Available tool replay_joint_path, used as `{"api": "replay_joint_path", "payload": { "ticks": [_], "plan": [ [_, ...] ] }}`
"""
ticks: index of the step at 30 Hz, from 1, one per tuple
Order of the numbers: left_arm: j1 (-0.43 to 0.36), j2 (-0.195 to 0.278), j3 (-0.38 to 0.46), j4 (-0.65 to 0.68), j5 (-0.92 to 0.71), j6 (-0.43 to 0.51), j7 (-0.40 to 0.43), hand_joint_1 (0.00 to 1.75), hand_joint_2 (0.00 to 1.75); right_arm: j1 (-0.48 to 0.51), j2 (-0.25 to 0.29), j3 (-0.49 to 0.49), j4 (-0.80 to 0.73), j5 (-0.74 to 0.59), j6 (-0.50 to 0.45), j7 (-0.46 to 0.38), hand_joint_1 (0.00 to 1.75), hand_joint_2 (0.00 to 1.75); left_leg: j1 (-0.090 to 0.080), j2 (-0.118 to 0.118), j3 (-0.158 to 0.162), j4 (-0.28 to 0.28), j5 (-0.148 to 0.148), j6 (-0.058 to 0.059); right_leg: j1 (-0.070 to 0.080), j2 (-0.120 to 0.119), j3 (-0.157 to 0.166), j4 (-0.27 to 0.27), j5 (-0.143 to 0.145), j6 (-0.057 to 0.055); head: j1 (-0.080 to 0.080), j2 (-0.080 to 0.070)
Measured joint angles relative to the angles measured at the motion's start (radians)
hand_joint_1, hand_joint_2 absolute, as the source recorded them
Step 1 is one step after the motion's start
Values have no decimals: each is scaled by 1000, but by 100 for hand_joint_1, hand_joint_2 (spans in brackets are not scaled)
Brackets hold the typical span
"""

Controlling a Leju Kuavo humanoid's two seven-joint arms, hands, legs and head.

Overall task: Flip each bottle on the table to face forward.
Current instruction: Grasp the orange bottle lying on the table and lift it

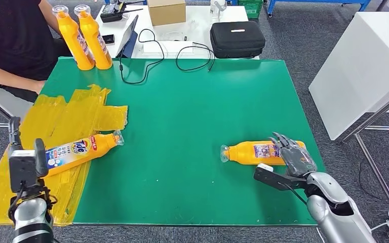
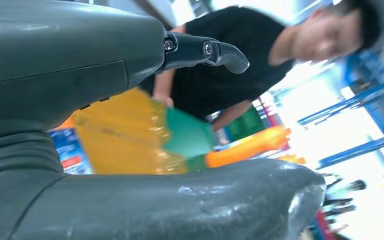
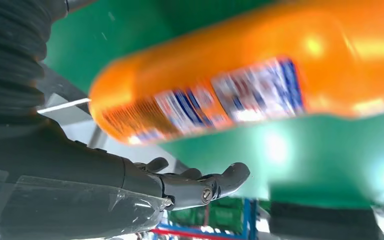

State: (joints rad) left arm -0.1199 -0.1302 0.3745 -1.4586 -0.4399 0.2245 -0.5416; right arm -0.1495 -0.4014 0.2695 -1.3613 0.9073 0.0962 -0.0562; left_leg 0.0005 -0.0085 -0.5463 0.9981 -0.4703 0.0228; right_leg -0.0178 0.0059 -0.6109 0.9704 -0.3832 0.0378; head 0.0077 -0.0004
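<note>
An orange bottle (image 1: 256,152) lies on its side at the right of the green table (image 1: 192,116), cap to the left, its small-print label up. My right hand (image 1: 294,156) reaches over its base end with fingers spread. In the right wrist view the bottle (image 3: 260,75) sits just beyond my straight fingers (image 3: 205,185), which do not grip it. Another orange bottle (image 1: 81,149) lies at the left on yellow plastic, Tide logo up. My left hand (image 1: 25,164) hovers by its base with fingers (image 2: 205,50) apart. Two bottles (image 1: 86,38) stand upright at the back left.
Crumpled yellow plastic sheets (image 1: 76,114) cover the table's left side. A person in a black shirt (image 1: 10,45) leans at the back left corner. Behind the table stand a black case (image 1: 237,38), a cardboard box (image 1: 166,11) and cables (image 1: 182,53). A white table (image 1: 364,66) stands at the right.
</note>
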Motion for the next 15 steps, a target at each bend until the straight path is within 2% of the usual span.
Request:
{"api": "replay_joint_path", "payload": {
  "ticks": [5,15],
  "plan": [
    [50,-36,0,-148,14,-15,-2,0,0,51,-2,-26,-5,9,1,9,0,175,0,0,-1,0,-2,0,0,0,0,0,0,0,0,0],
    [107,-64,-49,-271,31,-8,-6,0,0,119,-11,-92,-52,36,22,20,0,175,0,0,0,0,-1,0,0,0,0,0,0,0,0,0]
  ]
}}
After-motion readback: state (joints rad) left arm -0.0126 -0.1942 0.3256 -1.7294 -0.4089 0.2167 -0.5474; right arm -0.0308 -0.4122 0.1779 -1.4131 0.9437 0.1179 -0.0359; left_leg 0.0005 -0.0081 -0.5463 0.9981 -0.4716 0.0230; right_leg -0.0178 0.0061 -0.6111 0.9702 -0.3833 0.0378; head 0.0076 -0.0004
